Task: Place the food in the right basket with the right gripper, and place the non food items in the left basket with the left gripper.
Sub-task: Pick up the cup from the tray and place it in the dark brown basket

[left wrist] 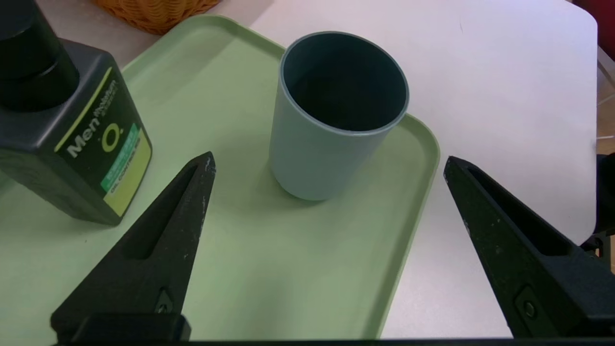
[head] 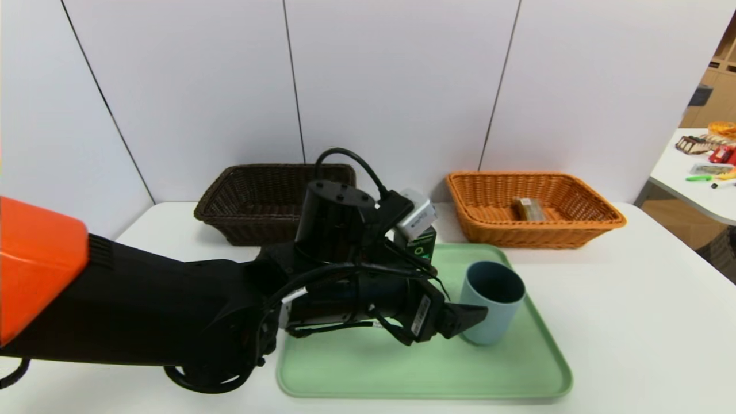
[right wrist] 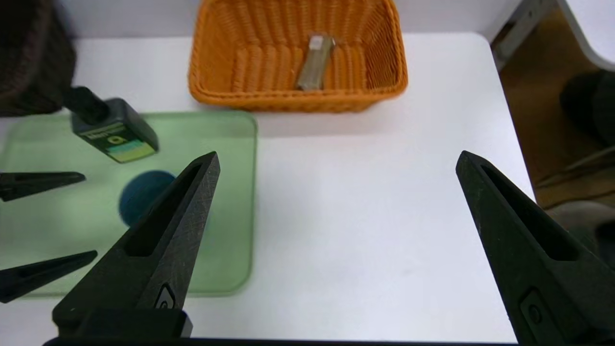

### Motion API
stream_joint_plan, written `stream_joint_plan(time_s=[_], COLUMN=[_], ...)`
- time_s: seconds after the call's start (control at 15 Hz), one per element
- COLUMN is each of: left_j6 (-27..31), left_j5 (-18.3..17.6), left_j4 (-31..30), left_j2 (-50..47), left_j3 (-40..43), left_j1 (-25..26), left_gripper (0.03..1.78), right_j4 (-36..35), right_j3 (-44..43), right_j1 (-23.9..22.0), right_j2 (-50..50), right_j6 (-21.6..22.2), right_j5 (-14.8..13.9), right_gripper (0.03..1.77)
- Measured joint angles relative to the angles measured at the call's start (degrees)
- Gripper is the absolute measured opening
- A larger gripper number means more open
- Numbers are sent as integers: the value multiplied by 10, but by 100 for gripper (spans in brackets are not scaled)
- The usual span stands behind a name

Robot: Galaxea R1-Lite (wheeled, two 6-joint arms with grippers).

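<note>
- Cup [head: 493, 302], head view: a plain blue-grey, handleless cup, I see it upright near the right edge of the green tray [head: 402, 374]. My left gripper [head: 468, 319] sits just beside its near side. The arm hides most of the pump bottle [head: 424, 246]. The snack bar [head: 529, 208] lies in the orange basket [head: 598, 227]; the dark brown basket [head: 241, 221] is partly masked.
- Left wrist view: left gripper [left wrist: 329, 166] fingers spread wide, cup [left wrist: 331, 120] between them but untouched, bottle [left wrist: 86, 144] near one finger.
- Right wrist view: my right gripper [right wrist: 336, 163] gapes open above bare white table [right wrist: 365, 230], well clear of the tray [right wrist: 230, 144].
</note>
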Motion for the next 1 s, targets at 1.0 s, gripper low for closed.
stream_joint_plan(time_s=[1.0], left_j6=[1], left_j5=[-14], left_j4=[-78], left_j2=[131], left_j3=[-73], left_j1=[-22], left_gripper=[169], right_j4=[12], right_j3=[0], right_j1=[-24], right_j2=[14], right_j6=[5], right_j5=[7], right_gripper=[170])
